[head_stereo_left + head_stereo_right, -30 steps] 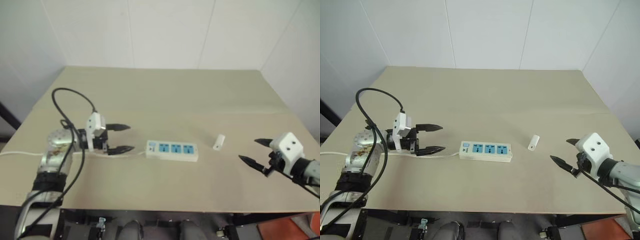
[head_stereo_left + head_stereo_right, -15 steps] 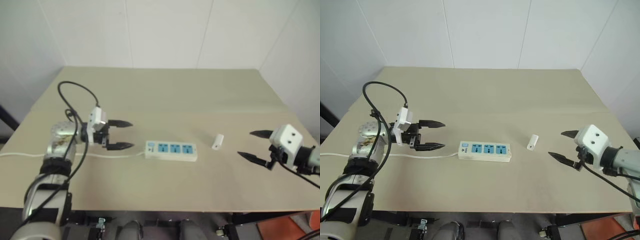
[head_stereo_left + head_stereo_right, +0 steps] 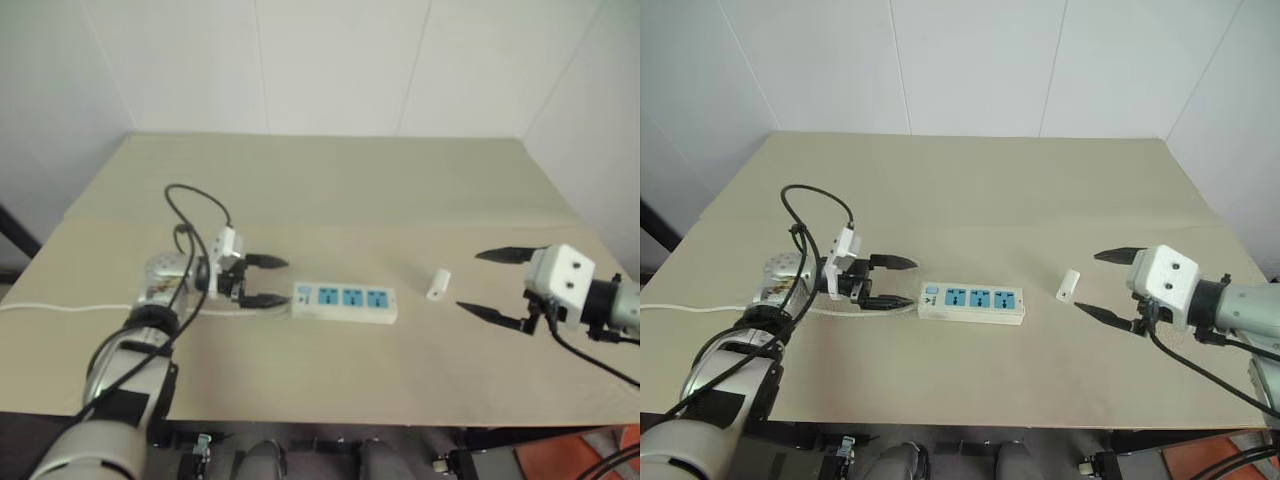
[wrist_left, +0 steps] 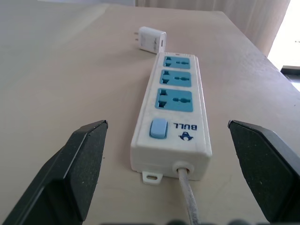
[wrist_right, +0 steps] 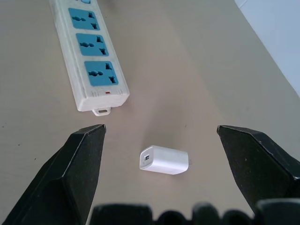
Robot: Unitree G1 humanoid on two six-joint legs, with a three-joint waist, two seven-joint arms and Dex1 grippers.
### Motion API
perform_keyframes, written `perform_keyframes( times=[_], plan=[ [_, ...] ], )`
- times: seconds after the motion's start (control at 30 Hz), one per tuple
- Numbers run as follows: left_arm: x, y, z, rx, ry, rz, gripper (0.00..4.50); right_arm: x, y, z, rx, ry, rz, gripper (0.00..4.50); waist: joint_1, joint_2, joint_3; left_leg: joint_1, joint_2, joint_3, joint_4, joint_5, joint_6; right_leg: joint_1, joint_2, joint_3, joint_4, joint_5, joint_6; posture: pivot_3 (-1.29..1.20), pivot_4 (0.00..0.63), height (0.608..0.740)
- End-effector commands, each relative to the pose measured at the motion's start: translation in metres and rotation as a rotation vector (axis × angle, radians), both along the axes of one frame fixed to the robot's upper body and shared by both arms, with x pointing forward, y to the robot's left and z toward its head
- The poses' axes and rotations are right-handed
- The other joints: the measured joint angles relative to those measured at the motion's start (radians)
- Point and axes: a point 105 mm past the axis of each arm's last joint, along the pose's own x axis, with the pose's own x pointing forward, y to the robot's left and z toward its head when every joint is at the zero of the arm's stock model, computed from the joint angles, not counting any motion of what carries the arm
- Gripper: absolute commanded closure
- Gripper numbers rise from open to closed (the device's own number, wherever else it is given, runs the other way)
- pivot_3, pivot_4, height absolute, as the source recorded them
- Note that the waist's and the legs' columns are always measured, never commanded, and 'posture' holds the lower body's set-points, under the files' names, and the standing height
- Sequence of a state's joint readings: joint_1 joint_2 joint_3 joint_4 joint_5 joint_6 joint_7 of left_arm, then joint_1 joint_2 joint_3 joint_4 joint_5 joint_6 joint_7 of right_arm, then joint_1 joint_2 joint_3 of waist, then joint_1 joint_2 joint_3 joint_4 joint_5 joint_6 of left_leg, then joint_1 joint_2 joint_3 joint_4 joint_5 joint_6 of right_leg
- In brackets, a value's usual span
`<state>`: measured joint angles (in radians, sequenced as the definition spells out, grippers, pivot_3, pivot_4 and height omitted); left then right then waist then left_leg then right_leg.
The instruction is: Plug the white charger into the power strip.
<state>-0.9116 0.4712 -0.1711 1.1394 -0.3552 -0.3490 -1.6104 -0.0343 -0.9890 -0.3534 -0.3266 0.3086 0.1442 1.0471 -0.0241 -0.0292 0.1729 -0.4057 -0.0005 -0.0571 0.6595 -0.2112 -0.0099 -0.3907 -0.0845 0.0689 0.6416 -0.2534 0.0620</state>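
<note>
White charger (image 5: 164, 160) loose on tabletop (image 3: 330, 190), prongs seen from left wrist, power strip (image 3: 344, 302) nearby, left pincer (image 3: 264, 281) and right pincer (image 3: 490, 283) both released, empty.

We read one brand only: the word "BULL", printed in dark blue capitals on the power strip (image 4: 172, 121), at its cord end, right beside the blue switch button (image 4: 158, 128). Just under the word sits a small dark blue logo mark (image 4: 186, 136), which we cannot make out as letters. In the wrist view the word stands upside down to us. The three blue sockets carry no lettering we can read, and the small red mark at the strip's far end in the right wrist view is no readable sign. On the white charger (image 5: 164, 160) we find no legible writing.
</note>
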Motion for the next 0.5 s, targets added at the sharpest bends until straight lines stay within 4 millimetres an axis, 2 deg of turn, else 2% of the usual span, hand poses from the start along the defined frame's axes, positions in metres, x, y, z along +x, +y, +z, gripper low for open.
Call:
perform_keyframes(
  times=[0.03,0.13,0.27,0.5],
  plan=[
    [0.004,-0.008,0.006,0.032,-0.071,-0.032,0.02,-0.009,-0.001,0.017,-0.013,-0.07,-0.021,0.0,0.007,0.0,0.0,0.0,0.0,0.0,0.0,0.0,0.0,0.0,0.0,0.0,0.0,0.0,0.0,0.0,0.15,0.74],
    [0.004,-0.014,0.002,0.017,-0.063,-0.031,0.02,-0.016,0.001,0.019,-0.001,-0.078,-0.026,0.0,0.01,0.0,0.0,0.0,0.0,0.0,0.0,0.0,0.0,0.0,0.0,0.0,0.0,0.0,0.0,0.0,0.15,0.74],
    [0.004,-0.02,-0.002,0.005,-0.039,-0.026,0.02,-0.026,0.007,0.03,0.097,-0.078,-0.02,0.0,0.008,0.0,0.0,0.0,0.0,0.0,0.0,0.0,0.0,0.0,0.0,0.0,0.0,0.0,0.0,0.0,0.15,0.74],
    [0.004,-0.025,-0.016,0.045,-0.024,-0.004,0.02,-0.033,0.001,0.026,0.066,-0.052,-0.046,0.0,0.009,0.0,0.0,0.0,0.0,0.0,0.0,0.0,0.0,0.0,0.0,0.0,0.0,0.0,0.0,0.0,0.15,0.74]
  ],
)
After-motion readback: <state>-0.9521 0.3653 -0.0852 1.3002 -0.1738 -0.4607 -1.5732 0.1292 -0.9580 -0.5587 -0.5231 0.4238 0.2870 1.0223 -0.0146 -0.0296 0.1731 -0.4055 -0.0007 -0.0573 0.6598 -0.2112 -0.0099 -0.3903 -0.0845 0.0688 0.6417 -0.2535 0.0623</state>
